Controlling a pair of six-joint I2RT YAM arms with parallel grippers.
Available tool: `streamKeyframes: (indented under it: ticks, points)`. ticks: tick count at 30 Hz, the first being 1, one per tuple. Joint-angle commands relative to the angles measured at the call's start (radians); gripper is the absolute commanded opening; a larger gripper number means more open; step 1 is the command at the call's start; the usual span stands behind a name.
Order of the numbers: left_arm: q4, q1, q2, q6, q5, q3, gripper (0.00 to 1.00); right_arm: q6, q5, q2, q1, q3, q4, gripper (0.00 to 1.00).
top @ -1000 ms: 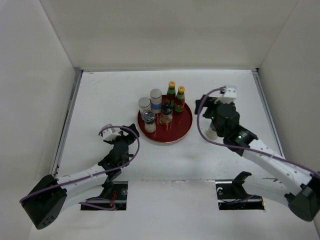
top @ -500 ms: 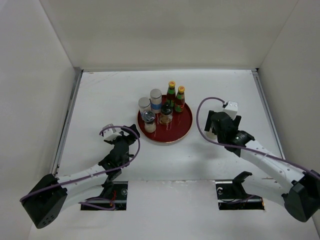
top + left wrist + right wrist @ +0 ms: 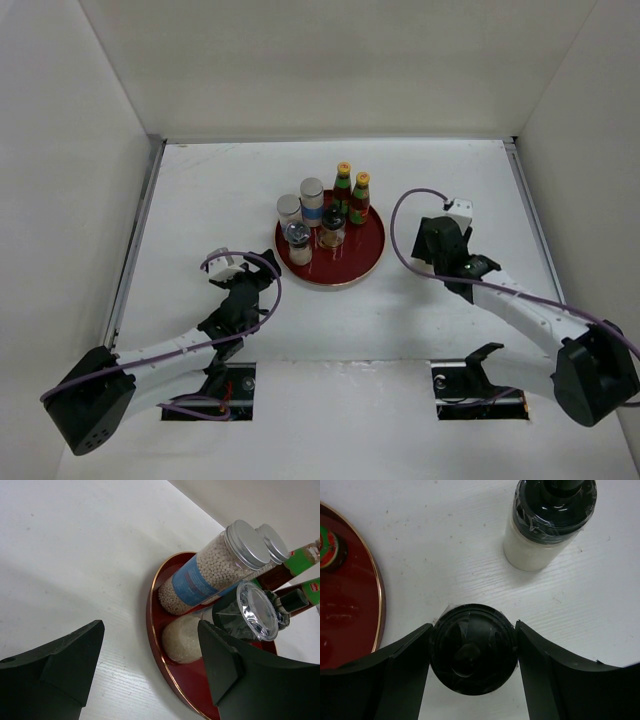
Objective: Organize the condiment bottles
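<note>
Overhead, your red tray [image 3: 372, 262] sits mid-bench [image 3: 200, 190] carrying six condiment bottles [image 3: 312, 200], the left gripper [image 3: 250, 283] off its near-left side and the right gripper [image 3: 432, 255] just right of it. On the left wrist view, your gripper [image 3: 150, 632] gapes wide toward the grey-lidded cylinder [image 3: 210, 570]. On the right wrist view, the gripper [image 3: 472, 627] clamps a black-capped shaker [image 3: 472, 655] just off the tray's rim, near a second shaker [image 3: 547, 525]

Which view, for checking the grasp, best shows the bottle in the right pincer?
Right wrist: the bottle fills the right pincer, black cap up. Top external hides it under the arm; left wrist misses it.
</note>
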Motion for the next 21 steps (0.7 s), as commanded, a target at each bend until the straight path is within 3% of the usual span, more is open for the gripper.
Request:
streamKeyframes:
  ticks: [1,5,10,15,21]
  points:
    - [0.03,-0.002,0.0,0.008,0.004,0.03,0.75,-0.016,0.018,-0.079,0.053,0.033,0.076,0.64]
    - [0.032,0.001,0.011,0.002,0.01,0.031,0.75,-0.015,0.013,-0.087,0.172,0.105,0.086,0.64]
    - [0.032,0.009,0.02,0.007,0.026,0.034,0.75,-0.024,0.009,0.079,0.342,0.217,0.18,0.64]
    - [0.032,0.01,0.011,0.008,0.04,0.034,0.75,-0.058,-0.048,0.244,0.414,0.316,0.307,0.64]
    - [0.032,0.01,-0.005,0.008,0.035,0.028,0.75,-0.064,-0.079,0.422,0.457,0.403,0.343,0.65]
